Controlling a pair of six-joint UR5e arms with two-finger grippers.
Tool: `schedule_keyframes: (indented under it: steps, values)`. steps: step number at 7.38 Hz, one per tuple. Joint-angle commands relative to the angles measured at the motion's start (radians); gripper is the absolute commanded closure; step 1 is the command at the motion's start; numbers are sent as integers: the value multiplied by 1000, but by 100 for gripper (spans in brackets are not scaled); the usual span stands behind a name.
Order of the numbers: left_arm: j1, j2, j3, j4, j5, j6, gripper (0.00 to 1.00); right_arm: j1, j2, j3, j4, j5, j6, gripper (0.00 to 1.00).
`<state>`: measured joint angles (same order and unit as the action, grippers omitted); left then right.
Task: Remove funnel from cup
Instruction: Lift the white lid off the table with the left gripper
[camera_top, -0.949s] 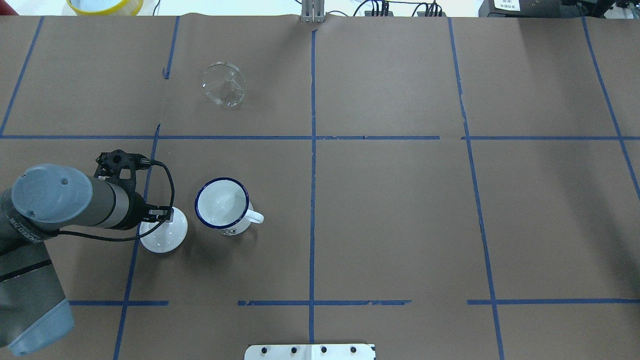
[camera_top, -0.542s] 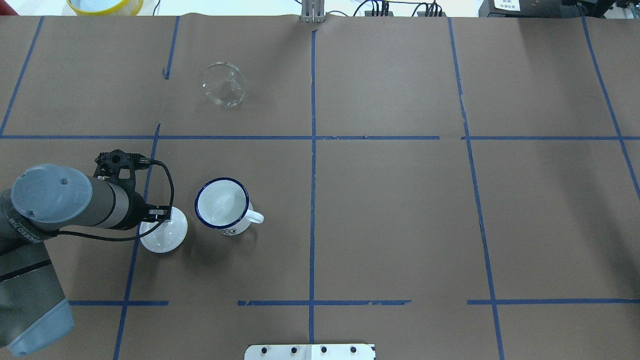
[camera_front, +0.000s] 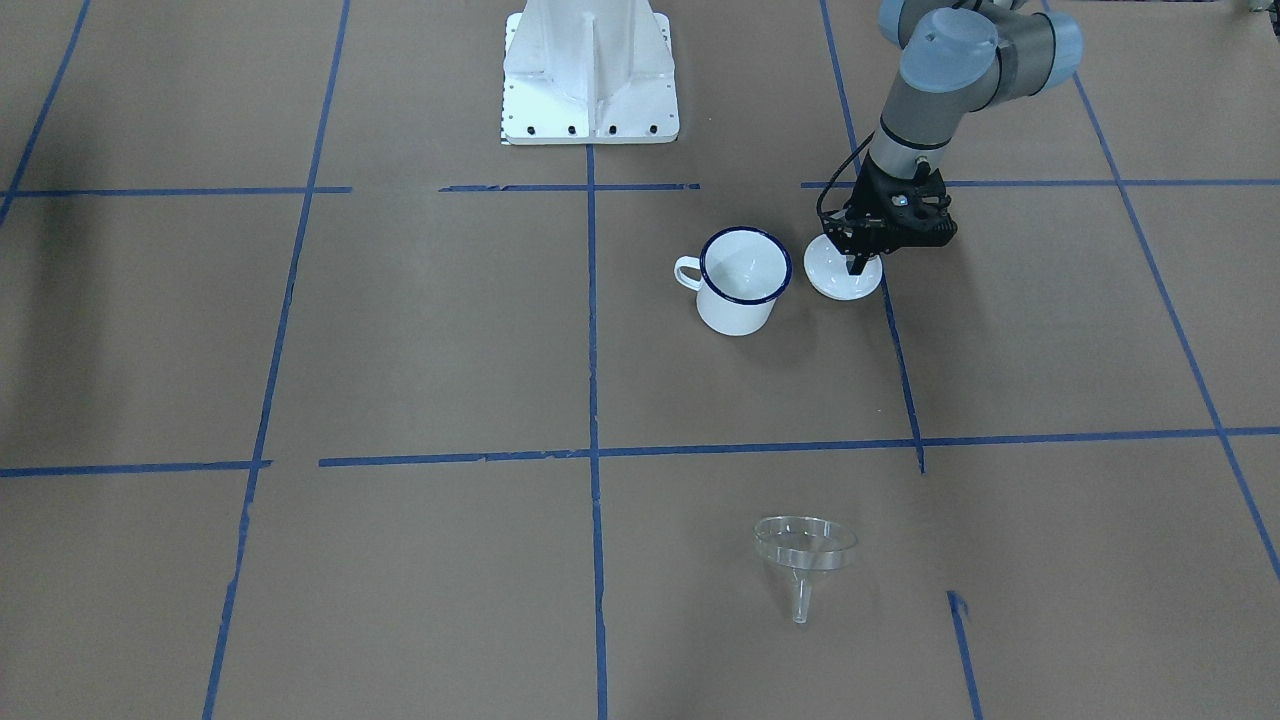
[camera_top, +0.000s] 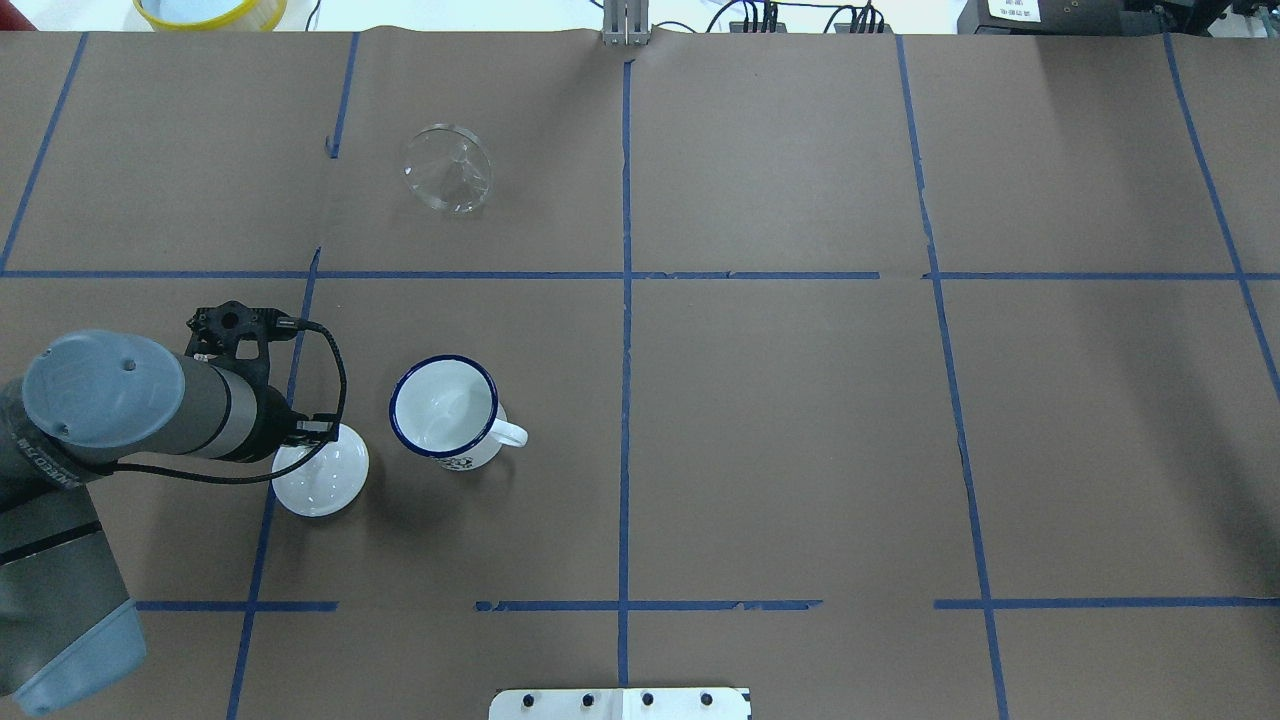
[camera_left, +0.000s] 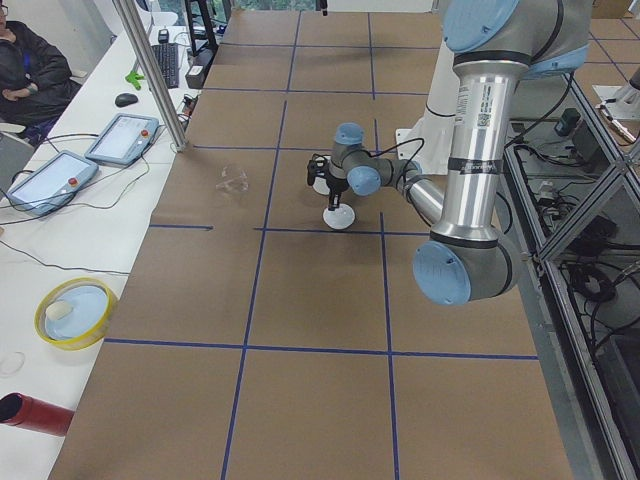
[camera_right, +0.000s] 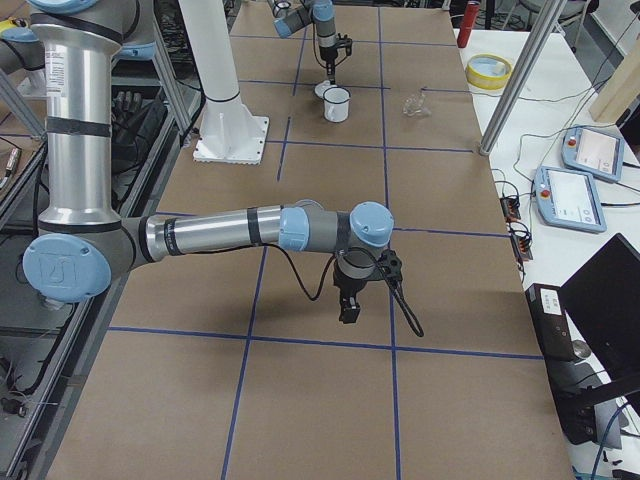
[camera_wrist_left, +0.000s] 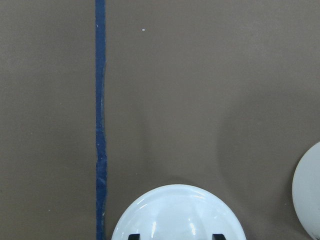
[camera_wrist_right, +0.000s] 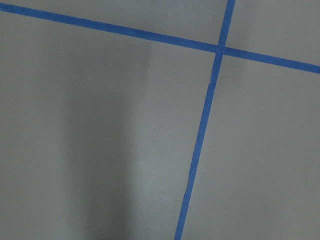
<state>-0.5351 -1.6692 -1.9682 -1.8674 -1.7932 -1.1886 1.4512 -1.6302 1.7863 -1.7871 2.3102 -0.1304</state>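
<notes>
The funnel (camera_top: 448, 168) lies on its side on the bench (camera_top: 800, 420), well apart from the upright cup (camera_top: 443, 412). The left pincer (camera_front: 856, 268) seems clamped on the lid (camera_top: 322, 480), just beside the cup. Whether the right pincer (camera_right: 349, 312) is apart or together, I cannot tell.

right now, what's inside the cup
Nothing: the cup shows a bare white bottom. The funnel lies on the table, apart from it. Nothing covers the inside.
</notes>
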Motion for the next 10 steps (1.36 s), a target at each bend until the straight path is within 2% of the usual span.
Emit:
schedule_keyframes:
  steps: [1,2,4,8,9,10]
  values:
    - [-3,0,-3,4,0,3,75,0,0,1,0,0,0,0]
    - [-3,2,-3,4,0,3,28,0,0,-1,0,0,0,0]
    - [-3,20,-14,4,-1,3,19,0,0,1,0,0,0,0]
    - [10,35,-23,2,-5,-8,21,0,0,-1,-2,0,0,0]
    - [20,34,-23,1,-5,-34,27,0,0,-1,0,0,0,0]
    - [24,32,-23,1,-5,-37,40,0,1,1,0,0,0,0]
